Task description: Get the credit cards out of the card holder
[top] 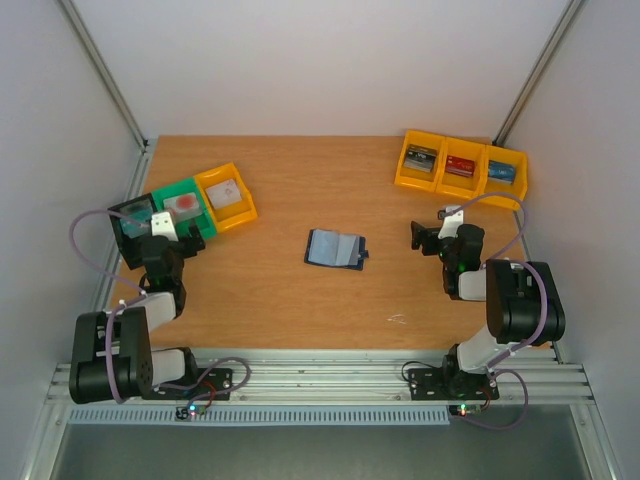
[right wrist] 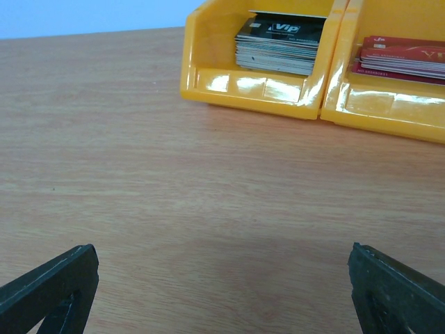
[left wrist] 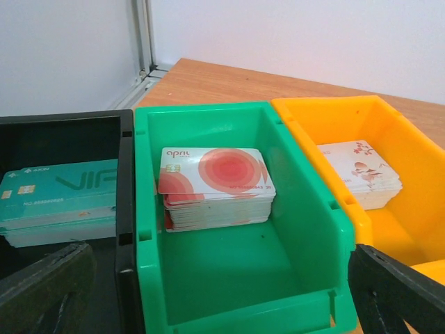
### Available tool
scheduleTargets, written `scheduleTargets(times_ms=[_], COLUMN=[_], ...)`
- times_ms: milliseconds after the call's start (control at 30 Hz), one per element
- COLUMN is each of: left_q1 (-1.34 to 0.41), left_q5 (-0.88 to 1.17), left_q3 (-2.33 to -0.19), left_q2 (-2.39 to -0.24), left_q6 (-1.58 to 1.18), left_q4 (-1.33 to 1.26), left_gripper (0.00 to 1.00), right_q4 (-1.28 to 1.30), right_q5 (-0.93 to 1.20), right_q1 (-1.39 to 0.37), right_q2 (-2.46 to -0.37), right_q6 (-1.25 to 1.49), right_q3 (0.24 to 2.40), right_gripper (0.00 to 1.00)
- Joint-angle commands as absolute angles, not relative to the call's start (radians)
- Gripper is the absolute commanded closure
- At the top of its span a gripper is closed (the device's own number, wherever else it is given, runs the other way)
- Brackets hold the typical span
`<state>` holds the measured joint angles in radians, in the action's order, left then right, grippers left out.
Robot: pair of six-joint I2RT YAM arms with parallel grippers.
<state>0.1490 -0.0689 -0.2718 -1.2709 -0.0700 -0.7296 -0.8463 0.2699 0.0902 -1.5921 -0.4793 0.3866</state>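
jaws of left gripper (left wrist: 219, 299) stand wide apart, empty, over green bin (left wrist: 149, 229) whose top card (left wrist: 215, 174) reads "april"; teal card (left wrist: 59, 191) alongside reads "vip". right gripper (right wrist: 222, 292) gapes equally, gripping nothing, above table (right wrist: 174, 181), facing black stack (right wrist: 278, 45) marked "vip". card holder (top: 335, 248) lies open mid-table, well apart from both grippers, open wood all round.

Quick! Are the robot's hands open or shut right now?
Left gripper: open, holding nothing.
Right gripper: open, holding nothing.
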Motion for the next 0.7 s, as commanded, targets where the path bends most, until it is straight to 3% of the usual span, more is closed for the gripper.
scheduleTargets(times_ms=[0, 100, 267, 500, 667], left_q1=[0.145, 0.114, 0.114, 0.1, 0.089], left_q5=[-0.042, 0.06, -0.055, 0.038, -0.038], left_q3=[-0.252, -0.232, -0.255, -0.251, -0.211], left_q2=[-1.253, -1.265, -1.356, -1.463, -1.509], left_q6=[-0.143, -0.173, -0.142, -0.104, -0.12], left_q4=[-0.811, -0.879, -0.945, -1.064, -1.174], left_gripper=[0.01, 0.01, 0.01, 0.01, 0.01], right_q4=[-0.87, -0.87, -0.87, -0.868, -0.868], right_q5=[0.278, 0.278, 0.277, 0.276, 0.276], right_q1=[0.097, 0.097, 0.097, 0.097, 0.097], right_q2=[-1.589, -1.59, -1.59, -1.59, -1.59], right_q6=[-0.476, -0.476, -0.476, -0.476, -0.476], right_q3=[0.4, 0.401, 0.401, 0.402, 0.403], right_gripper=[0.01, 0.01, 0.01, 0.02, 0.02])
